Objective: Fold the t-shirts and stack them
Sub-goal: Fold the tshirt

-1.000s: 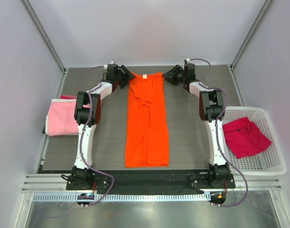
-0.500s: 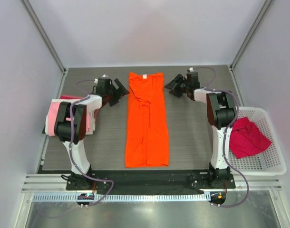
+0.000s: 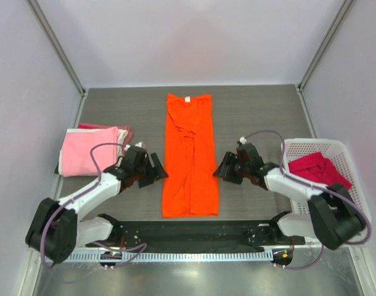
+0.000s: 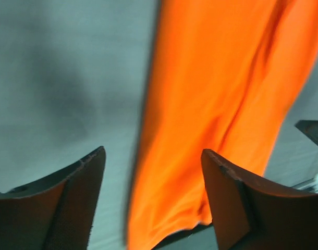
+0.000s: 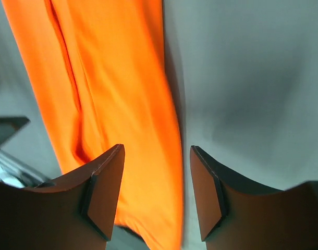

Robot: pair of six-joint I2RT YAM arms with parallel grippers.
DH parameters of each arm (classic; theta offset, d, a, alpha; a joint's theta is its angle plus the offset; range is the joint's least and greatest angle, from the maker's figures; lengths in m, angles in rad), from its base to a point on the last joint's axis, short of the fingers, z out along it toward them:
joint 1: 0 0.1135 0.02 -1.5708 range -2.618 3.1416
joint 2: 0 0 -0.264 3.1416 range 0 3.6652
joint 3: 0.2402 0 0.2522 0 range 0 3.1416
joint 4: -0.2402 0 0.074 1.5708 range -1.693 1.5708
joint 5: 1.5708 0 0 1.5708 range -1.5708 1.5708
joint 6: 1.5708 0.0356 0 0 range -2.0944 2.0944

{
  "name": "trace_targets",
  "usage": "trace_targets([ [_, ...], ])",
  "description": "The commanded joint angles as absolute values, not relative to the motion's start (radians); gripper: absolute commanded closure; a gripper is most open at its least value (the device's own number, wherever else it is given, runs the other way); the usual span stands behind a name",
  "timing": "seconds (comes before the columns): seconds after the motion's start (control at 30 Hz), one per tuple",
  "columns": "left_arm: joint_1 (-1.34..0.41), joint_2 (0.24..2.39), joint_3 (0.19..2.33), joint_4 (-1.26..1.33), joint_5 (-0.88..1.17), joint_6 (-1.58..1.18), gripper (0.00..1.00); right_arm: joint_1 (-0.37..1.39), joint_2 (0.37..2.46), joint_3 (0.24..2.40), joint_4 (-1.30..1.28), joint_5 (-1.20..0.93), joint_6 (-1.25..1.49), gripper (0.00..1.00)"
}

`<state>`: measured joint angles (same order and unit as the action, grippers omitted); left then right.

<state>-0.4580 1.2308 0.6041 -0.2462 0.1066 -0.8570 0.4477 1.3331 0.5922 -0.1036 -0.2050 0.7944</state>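
My left tool [image 3: 157, 171] and right tool [image 3: 222, 169], jaws apart and empty, flank the orange t-shirt [image 3: 190, 148], a long folded strip lying mid-way across the surface [image 3: 256, 117]. If I pinch only its top layer, the fold could slide open.

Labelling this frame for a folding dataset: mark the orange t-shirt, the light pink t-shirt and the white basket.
orange t-shirt [image 3: 189, 154], top external view, middle of the long folded strip.
light pink t-shirt [image 3: 86, 151], top external view, centre of its folded top face.
white basket [image 3: 311, 142], top external view, on its far rim.
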Motion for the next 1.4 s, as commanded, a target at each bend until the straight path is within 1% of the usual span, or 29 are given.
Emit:
trace_targets([
  [0.0,-0.474,1.061,0.478,-0.398,0.112,-0.877,0.27,0.540,1.163,0.432,-0.192,-0.114,0.834,0.41],
  [0.03,-0.479,1.013,0.451,-0.408,0.121,-0.887,0.29,0.558,1.119,0.396,-0.192,-0.112,0.856,0.42],
  [0.07,-0.482,0.917,0.422,-0.414,0.141,-0.890,0.31,0.598,1.085,0.364,-0.195,-0.115,0.888,0.43],
  [0.1,-0.492,0.875,0.388,-0.440,0.143,-0.899,0.32,0.612,1.030,0.323,-0.207,-0.120,0.906,0.44],
  [0.17,-0.534,0.781,0.356,-0.442,0.147,-0.952,0.34,0.662,0.988,0.293,-0.216,-0.126,0.945,0.48],
  [0.33,-0.574,0.741,0.305,-0.483,0.161,-1.009,0.36,0.739,0.925,0.271,-0.239,-0.133,0.995,0.50],
  [0.47,-0.584,0.753,0.278,-0.480,0.198,-1.023,0.37,0.790,0.960,0.288,-0.258,-0.129,1.006,0.57],
  [0.63,-0.595,0.729,0.227,-0.437,0.241,-1.060,0.39,0.862,1.018,0.310,-0.239,-0.133,1.026,0.61],
  [0.73,-0.601,0.723,0.203,-0.413,0.262,-1.077,0.41,0.880,1.043,0.313,-0.221,-0.129,1.038,0.71],
  [0.77,-0.603,0.726,0.193,-0.402,0.270,-1.081,0.42,0.884,1.045,0.313,-0.218,-0.130,1.042,0.81],
  [0.8,-0.604,0.729,0.189,-0.384,0.275,-1.084,0.45,0.884,1.040,0.308,-0.210,-0.130,1.045,0.86],
  [0.83,-0.604,0.732,0.175,-0.373,0.296,-1.094,0.46,0.885,1.034,0.307,-0.209,-0.133,1.049,0.94],
  [0.9,-0.607,0.749,0.169,-0.348,0.313,-1.097,0.49,0.888,1.014,0.304,-0.210,-0.138,1.052,0.98],
  [1.03,-0.618,0.778,0.169,-0.350,0.339,-1.074,0.51,0.890,0.983,0.305,-0.230,-0.141,1.051,0.99],
  [1.3,-0.658,0.807,0.163,-0.347,0.322,-1.072,0.61,0.890,0.962,0.291,-0.239,-0.135,1.055,0.99],
  [1.33,-0.660,0.821,0.164,-0.347,0.319,-1.072,0.63,0.891,0.956,0.294,-0.251,-0.124,1.057,0.99],
  [1.37,-0.664,0.827,0.164,-0.342,0.319,-1.072,0.70,0.891,0.940,0.296,-0.259,-0.120,1.057,0.99],
])
